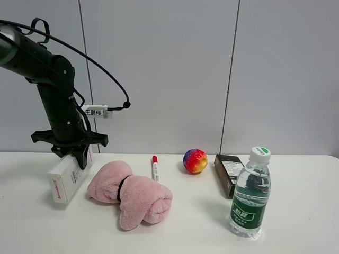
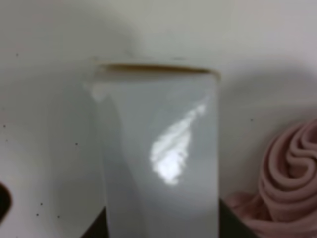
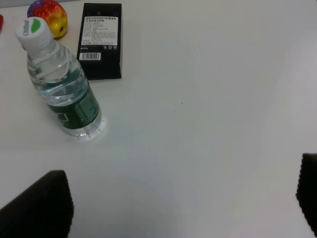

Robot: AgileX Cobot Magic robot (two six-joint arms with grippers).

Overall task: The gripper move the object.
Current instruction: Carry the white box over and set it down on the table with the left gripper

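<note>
White and slim, the long cardboard box (image 1: 63,182) sits on the white table (image 1: 296,211) just beside the pink rolled towel (image 1: 132,194), its rear end clamped in the black two-fingered left gripper (image 1: 71,157), while the right gripper (image 3: 178,203) gapes wide apart.

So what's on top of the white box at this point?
Only the left gripper, straddling the far end of the white box; the near part's top is bare. The gripper hides that far end, so finger contact can't be seen.
</note>
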